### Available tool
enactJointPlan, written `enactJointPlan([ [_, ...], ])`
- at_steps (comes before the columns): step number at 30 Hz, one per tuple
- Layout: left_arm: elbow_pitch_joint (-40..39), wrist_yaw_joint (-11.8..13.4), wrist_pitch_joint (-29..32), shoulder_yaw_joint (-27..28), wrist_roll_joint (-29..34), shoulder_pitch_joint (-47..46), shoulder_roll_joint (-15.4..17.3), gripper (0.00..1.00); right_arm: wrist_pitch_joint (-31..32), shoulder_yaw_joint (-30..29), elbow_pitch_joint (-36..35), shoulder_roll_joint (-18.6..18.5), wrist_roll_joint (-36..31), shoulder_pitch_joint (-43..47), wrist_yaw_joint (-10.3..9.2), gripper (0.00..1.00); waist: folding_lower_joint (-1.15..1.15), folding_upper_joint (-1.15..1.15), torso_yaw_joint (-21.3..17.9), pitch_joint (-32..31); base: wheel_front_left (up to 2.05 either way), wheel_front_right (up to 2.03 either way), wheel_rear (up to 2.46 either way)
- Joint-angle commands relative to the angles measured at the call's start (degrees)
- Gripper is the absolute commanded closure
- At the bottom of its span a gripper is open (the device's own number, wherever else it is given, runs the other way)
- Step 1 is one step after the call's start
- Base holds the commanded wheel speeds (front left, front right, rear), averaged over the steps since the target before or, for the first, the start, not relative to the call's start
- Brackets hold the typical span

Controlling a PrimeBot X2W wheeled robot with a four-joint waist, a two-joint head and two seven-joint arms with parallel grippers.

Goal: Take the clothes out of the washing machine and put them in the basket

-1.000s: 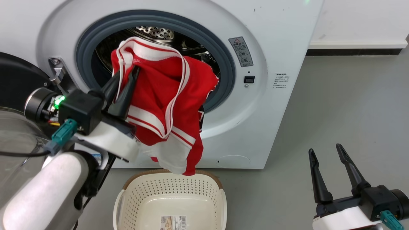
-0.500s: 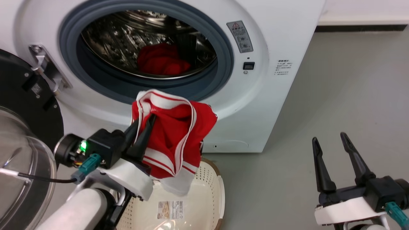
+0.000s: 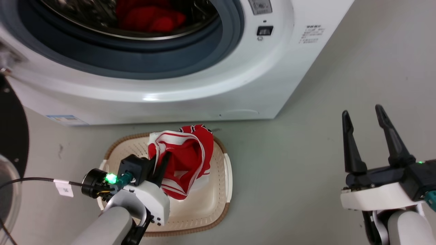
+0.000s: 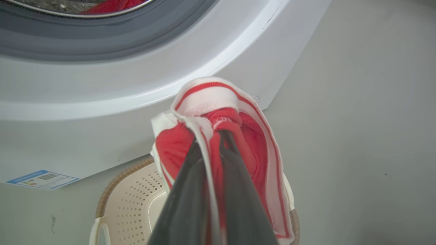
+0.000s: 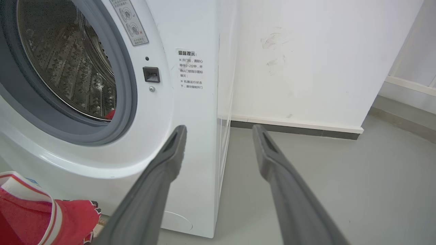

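The left gripper [image 3: 162, 159] is clamped on 1 red garment [image 3: 187, 156] with white striped trim, holding it low over the cream laundry basket [image 3: 227, 177] — so that letting go should drop it inside. The right gripper [image 3: 362, 110] idles aside, jaws apart (nothing between them). More red clothes [image 3: 146, 15] lie inside the washing machine [image 3: 204, 81].

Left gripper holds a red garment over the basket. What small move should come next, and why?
Probably open the left gripper and release. Its fingers are shut on the red garment, which hangs above the basket. More red fabric lies in the washing machine drum, so the arm is likely needed there next.
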Motion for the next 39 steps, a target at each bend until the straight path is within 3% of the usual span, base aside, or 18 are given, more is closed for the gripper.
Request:
enactJointPlan([
  [1, 1.1, -0.5, -0.6, 0.4, -1.0, -1.1, -0.6, 1.00, -0.2, -0.1, -0.4, 0.1, 0.2, -1.2, -0.04, 0.00, -0.02, 0.00, -1.5, 3.7, 0.00, 0.00, 0.00],
  [17, 41.5, -9.9, -2.9, -0.2, -3.3, -16.6, -11.6, 1.00, -0.2, -1.4, -2.7, 0.1, 1.6, -8.4, -0.04, 0.00, -0.02, 0.00, -4.4, 20.1, 0.00, 0.00, 0.00],
  [24, 52.3, -11.4, -1.1, -0.6, -3.5, -23.5, -14.5, 1.00, -0.2, -2.0, -3.8, 0.1, 1.6, -9.9, -0.04, 0.00, -0.02, 0.00, -4.4, 25.8, 0.00, 0.00, 0.00],
  [33, 56.2, -11.0, 1.3, -2.9, -1.6, -28.6, -15.5, 0.98, -0.2, -2.9, -4.5, 0.1, 2.0, -11.5, -0.04, 0.00, -0.02, 0.00, -4.9, 29.8, 0.00, 0.00, 0.00],
  [34, 56.5, -11.1, 1.7, -2.9, -1.8, -28.6, -15.6, 0.69, -0.2, -2.9, -4.5, 0.1, 2.0, -11.5, -0.04, 0.00, -0.02, 0.00, -4.9, 29.8, 0.00, 0.00, 0.00],
  [35, 56.6, -11.0, 1.7, -3.0, -1.8, -28.8, -15.6, 0.29, -0.2, -2.9, -4.3, 0.1, 2.0, -11.5, -0.04, 0.00, -0.02, 0.00, -4.9, 29.7, 0.00, 0.00, 0.00],
  [36, 56.7, -11.0, 1.7, -2.9, -2.1, -28.8, -15.7, 0.00, -0.2, -2.9, -4.1, 0.1, 1.9, -11.4, -0.04, 0.00, -0.02, 0.00, -4.9, 29.5, 0.00, 0.00, 0.00],
  [39, 56.9, -11.3, 1.0, -3.0, -2.3, -27.8, -15.9, 0.00, -0.2, -2.7, -3.7, 0.1, 1.7, -11.3, -0.04, 0.00, -0.02, 0.00, -4.7, 28.0, 0.00, 0.00, 0.00],
])
